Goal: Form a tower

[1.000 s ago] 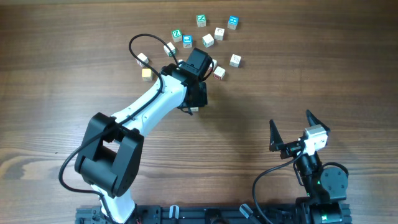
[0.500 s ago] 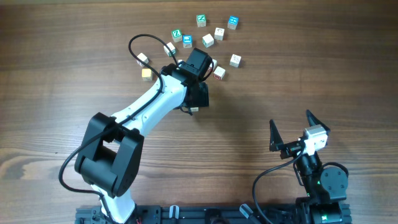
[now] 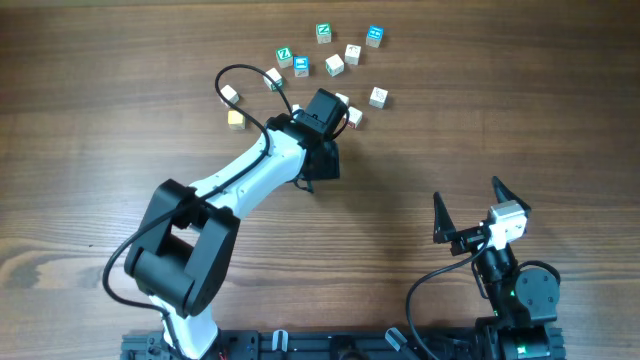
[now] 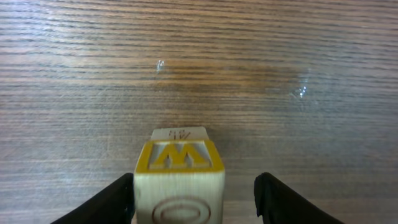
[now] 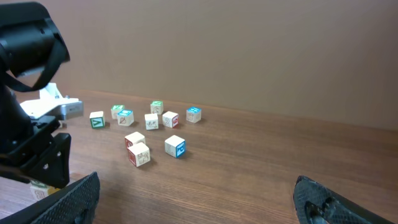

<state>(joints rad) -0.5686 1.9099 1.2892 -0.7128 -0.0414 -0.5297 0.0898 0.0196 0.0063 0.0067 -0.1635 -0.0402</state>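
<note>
In the left wrist view a yellow-edged cube with a W (image 4: 179, 177) tops the tower. The edge of a pale cube (image 4: 179, 132) of the column shows beyond it. My left gripper (image 4: 194, 194) is open around the yellow cube: the left finger (image 4: 118, 199) rests against its side and the right finger (image 4: 270, 196) stands clear of it. From overhead the left gripper (image 3: 320, 160) hides the tower. My right gripper (image 3: 470, 215) hangs open and empty at the near right, far from the cubes.
Several loose letter cubes lie at the back of the table, among them a green Z cube (image 3: 323, 32), a blue cube (image 3: 374, 36), a red-marked cube (image 3: 352, 117) and a plain yellowish cube (image 3: 235, 119). The left arm's cable (image 3: 235, 75) loops over them.
The left gripper's jaws have opened off the yellow cube. The left arm has shifted slightly right and toward the near side. The right arm has not moved.
</note>
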